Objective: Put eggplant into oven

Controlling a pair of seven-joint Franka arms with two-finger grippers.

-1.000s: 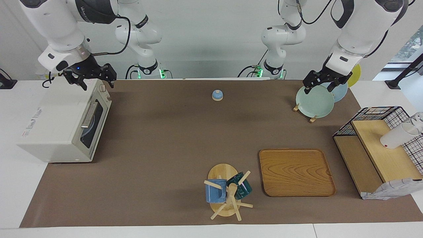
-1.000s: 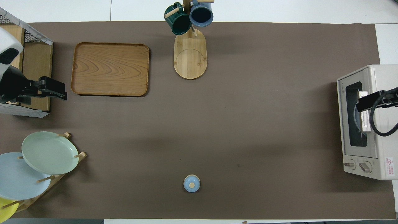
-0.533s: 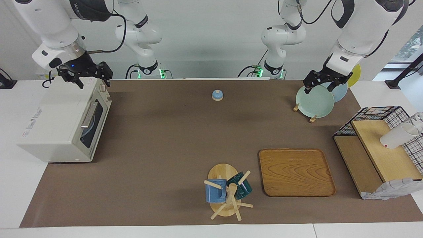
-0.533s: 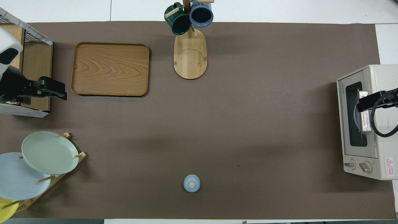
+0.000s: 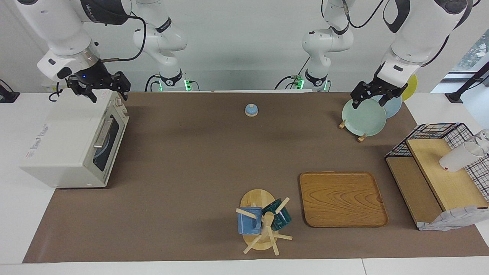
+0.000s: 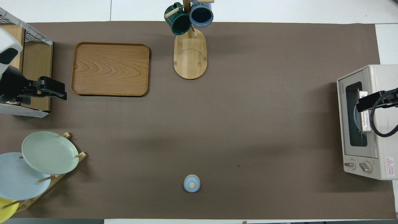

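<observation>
The eggplant does not show in either view. The cream-white oven (image 5: 68,143) (image 6: 373,121) stands at the right arm's end of the table with its dark glass door shut; something pale blue shows through the glass. My right gripper (image 5: 109,93) (image 6: 362,105) hangs open and empty over the oven's top. My left gripper (image 5: 369,102) (image 6: 60,91) hangs open and empty near the plate rack (image 5: 361,135) at the left arm's end.
A wooden tray (image 5: 342,198) and a mug tree (image 5: 263,225) with two mugs sit far from the robots. A small blue lidded pot (image 5: 251,110) sits near them. A wire-and-wood shelf (image 5: 439,172) with a white cup stands at the left arm's end.
The right gripper has drawn back a little over the oven's top, toward the table's end, and has held still for the last half second. The left arm has not moved.
</observation>
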